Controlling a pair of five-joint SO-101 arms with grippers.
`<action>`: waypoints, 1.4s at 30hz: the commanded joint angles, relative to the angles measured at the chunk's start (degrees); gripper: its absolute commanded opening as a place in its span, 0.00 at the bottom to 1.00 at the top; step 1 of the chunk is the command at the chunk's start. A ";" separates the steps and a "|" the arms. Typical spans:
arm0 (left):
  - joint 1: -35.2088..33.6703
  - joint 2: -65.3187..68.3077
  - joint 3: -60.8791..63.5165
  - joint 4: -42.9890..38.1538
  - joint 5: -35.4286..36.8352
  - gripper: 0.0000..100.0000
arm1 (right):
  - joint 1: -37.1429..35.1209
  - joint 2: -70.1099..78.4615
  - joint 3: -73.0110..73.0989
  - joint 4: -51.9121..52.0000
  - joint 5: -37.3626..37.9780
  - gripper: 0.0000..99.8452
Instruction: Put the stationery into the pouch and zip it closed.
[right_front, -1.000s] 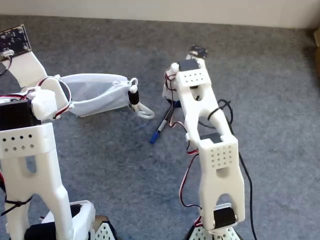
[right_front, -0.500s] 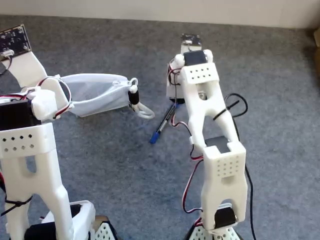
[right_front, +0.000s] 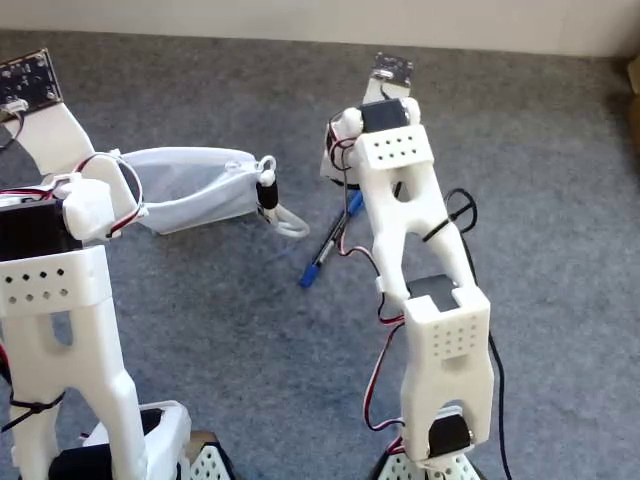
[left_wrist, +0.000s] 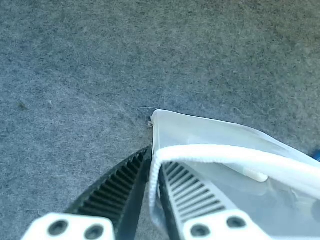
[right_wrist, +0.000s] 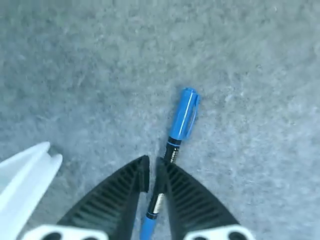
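Right gripper (right_wrist: 152, 172) hovers over the pen (right_wrist: 183, 115) on grey carpet (right_front: 200, 330); left gripper (left_wrist: 151, 156) clamps the pouch (left_wrist: 225, 135); pale wall (right_front: 300, 15) behind.

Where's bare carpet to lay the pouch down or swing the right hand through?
Free: carpet between the left arm and right arm, nearer than the pen; the strip beyond the pouch toward the wall; right of the right arm. Crowded: between the pouch's zipper loop and the pen, where the right hand sits.
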 joint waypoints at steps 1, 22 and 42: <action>0.31 -0.48 0.22 -1.05 -0.53 0.01 | 0.40 1.54 -2.42 -0.84 -4.75 0.22; -1.45 -0.48 0.22 -1.05 -0.53 0.01 | 0.04 13.14 -2.59 -7.96 1.05 0.00; -1.45 -0.48 0.22 -1.05 -0.53 0.01 | 0.13 -6.90 -2.51 9.71 22.68 0.00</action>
